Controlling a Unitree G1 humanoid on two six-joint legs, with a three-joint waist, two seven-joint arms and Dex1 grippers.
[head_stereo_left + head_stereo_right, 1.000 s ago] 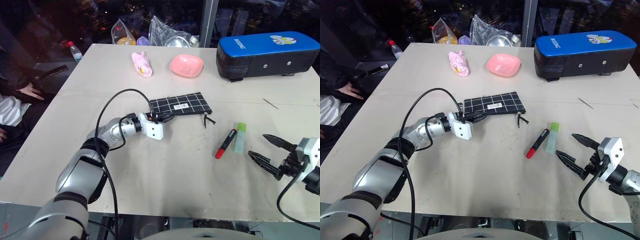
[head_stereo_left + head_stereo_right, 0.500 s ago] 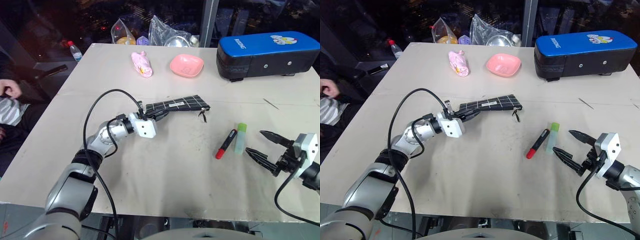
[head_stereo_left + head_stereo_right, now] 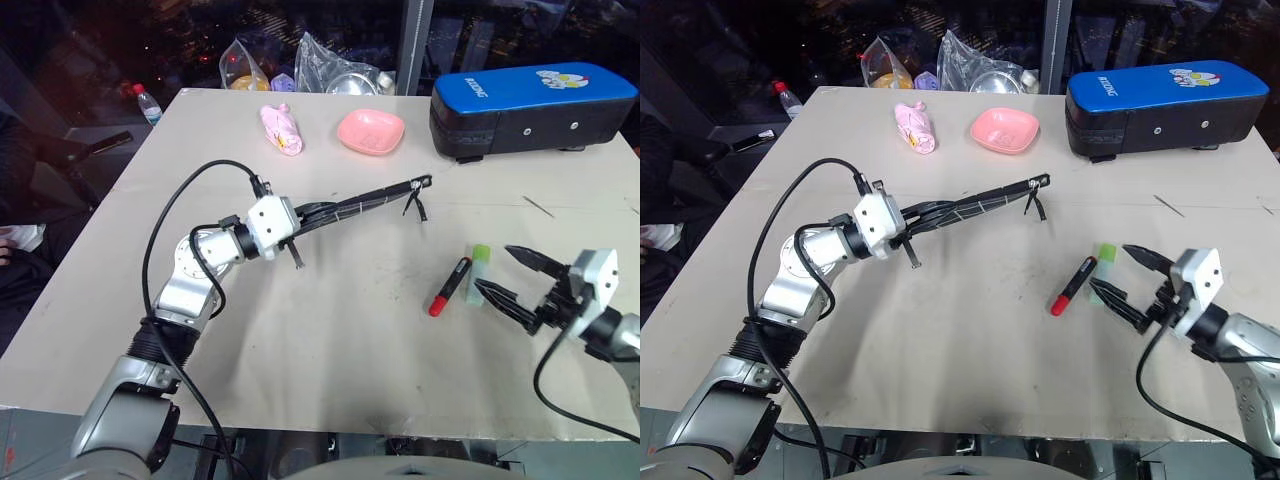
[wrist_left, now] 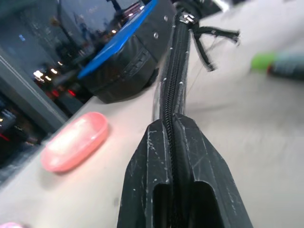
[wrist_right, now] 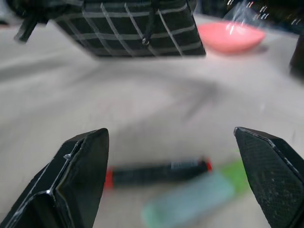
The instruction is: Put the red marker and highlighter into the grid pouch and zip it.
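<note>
I have the left gripper [image 3: 300, 213] clamped on one end of the grid pouch [image 3: 365, 199], which hangs clear of the table [image 3: 300, 330] just above the centre of the head view, seen edge-on and reaching toward the upper right. In the left wrist view the zipper [image 4: 172, 90] runs straight out from between my closed fingers [image 4: 149, 166] to the zipper pull [image 4: 186, 18] and its dangling cord at the far end.

The pouch looks light and soft. It stays fairly straight from a single pinch at one end, so the fabric has some body, but I'd expect it to flop once I try to open the mouth. I judge that the zipper pull is the place for the second hold.

My right gripper [image 3: 520, 280] stands wide open and empty at the lower right of the head view, its tips just beside the highlighter [image 3: 479, 272] and aimed over it toward the red marker [image 3: 450, 287]. Both lie side by side on the table, right of centre.

The marker is slim, hard and smooth, so it may roll; I'd pinch it across the middle of the barrel. The highlighter is chunkier and should sit steadier in the jaws, though its plastic looks slick.

Count: one pouch, one red marker, one highlighter. Along the top of the frame are one big blue-black case [image 3: 535, 105], one pink bowl [image 3: 371, 130] and one small pink object [image 3: 282, 130].
</note>
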